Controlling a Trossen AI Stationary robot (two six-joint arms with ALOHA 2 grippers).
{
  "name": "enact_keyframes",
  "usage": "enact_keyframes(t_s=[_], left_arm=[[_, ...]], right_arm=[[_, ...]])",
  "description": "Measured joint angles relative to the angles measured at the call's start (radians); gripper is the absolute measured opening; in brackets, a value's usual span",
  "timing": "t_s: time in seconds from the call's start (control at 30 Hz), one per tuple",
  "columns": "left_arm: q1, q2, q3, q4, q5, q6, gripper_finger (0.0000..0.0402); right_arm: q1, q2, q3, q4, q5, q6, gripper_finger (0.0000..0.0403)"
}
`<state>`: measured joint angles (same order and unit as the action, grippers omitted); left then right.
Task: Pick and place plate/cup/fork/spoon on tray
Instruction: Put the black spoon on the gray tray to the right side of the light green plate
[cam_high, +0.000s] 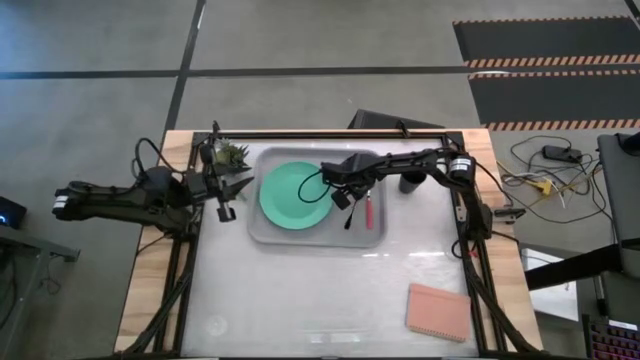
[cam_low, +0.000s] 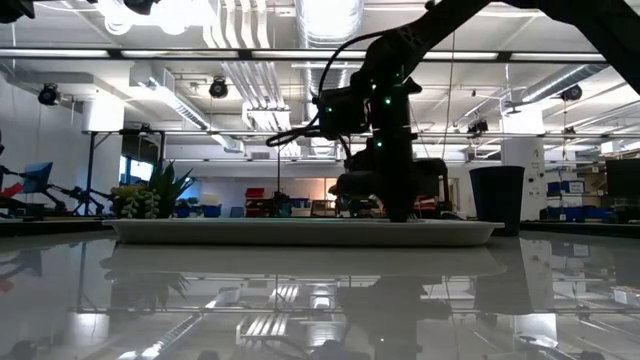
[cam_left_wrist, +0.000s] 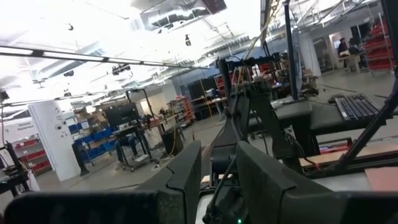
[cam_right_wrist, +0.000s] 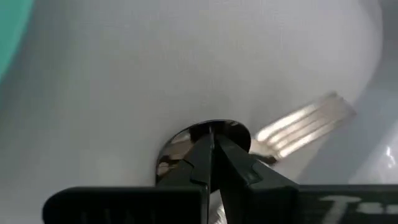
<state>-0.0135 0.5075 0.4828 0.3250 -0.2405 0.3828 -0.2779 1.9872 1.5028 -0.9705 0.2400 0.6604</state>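
Observation:
The light-grey tray (cam_high: 372, 237) lies at the table's far middle. The mint-green plate (cam_high: 290, 195) lies flat in its left half. The fork (cam_high: 368, 212), red handle and silver tines (cam_right_wrist: 305, 127), lies on the tray floor right of the plate. The dark cup (cam_high: 412, 182) stands on the table just right of the tray. My right gripper (cam_high: 345, 198) points down over the tray between plate and fork, shut on the dark spoon (cam_high: 350, 218). My left gripper (cam_high: 228, 200) is open and empty, left of the tray. My right gripper pinches the spoon between its two fingers, close behind the oval bowl (cam_right_wrist: 233, 132), which shows just past the fingertips. The fingers come from above, pointing down at the tray floor. The handle (cam_high: 350, 220) runs toward the table's near edge. Whether the bowl rests on the tray, I cannot tell.
A small green plant (cam_high: 232, 155) stands at the far left beside the tray. A pink rectangular pad (cam_high: 438, 312) lies at the near right. The tray's raised rim (cam_low: 300, 232) surrounds the tableware. Cables lie off the table's right side.

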Motion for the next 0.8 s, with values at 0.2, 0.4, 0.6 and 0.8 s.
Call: enact_keyframes(t_s=[0.2, 0.4, 0.6, 0.8], left_arm=[[0.0, -0.006, 0.0, -0.005, 0.0, -0.002, 0.0085], [0.0, 0.001, 0.0, -0.008, 0.0, -0.002, 0.0085], [0.0, 0.002, 0.0, -0.007, 0.0, -0.002, 0.0085], [0.0, 0.002, 0.0, -0.01, 0.0, -0.002, 0.0085]], right_arm=[[0.0, 0.003, 0.0, 0.091, 0.047, -0.043, 0.0008], [-0.002, -0.007, 0.005, 0.101, 0.049, -0.051, 0.0008], [0.002, -0.047, 0.025, 0.033, 0.019, -0.031, 0.0008], [0.037, -0.067, 0.024, -0.072, -0.013, -0.001, 0.0008]])
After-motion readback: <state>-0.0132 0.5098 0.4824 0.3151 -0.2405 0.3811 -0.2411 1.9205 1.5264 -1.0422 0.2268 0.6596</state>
